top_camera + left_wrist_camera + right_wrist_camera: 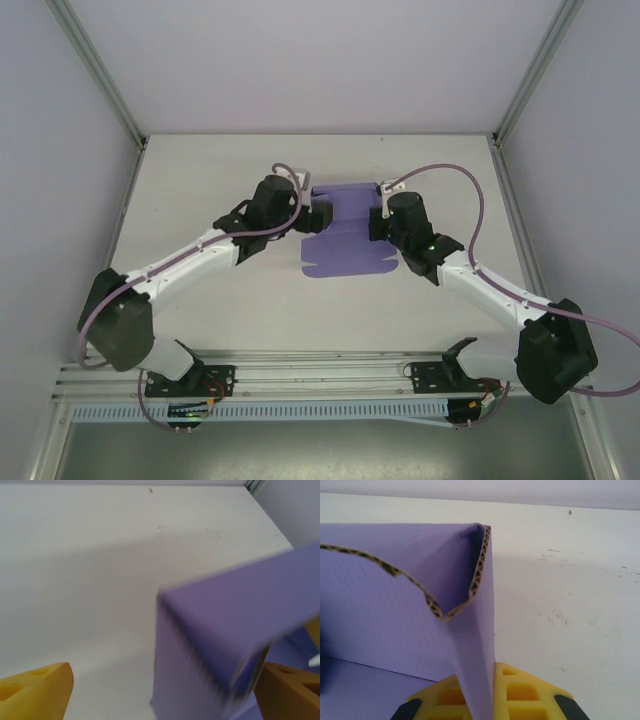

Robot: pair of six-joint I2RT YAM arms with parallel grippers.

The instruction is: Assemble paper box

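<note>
From overhead, the half-folded lavender corrugated paperboard box (pixel 345 245) lies mid-way across the white counter (pixel 200 180), between my two arms.

In the left wrist view, my left jaws stand released and wide apart. A blurred upright purple wall sits between them, nearer the right-hand yellow finger (pixel 292 690). With nothing holding it, that wall could spring back flat.

In the right wrist view, my right jaws are clenched on the edge of a standing side wall. Pulling from here could crease it or drag the whole box.

White table (pixel 180 180), pale walls (pixel 320 60), aluminium frame (pixel 99 75)
</note>
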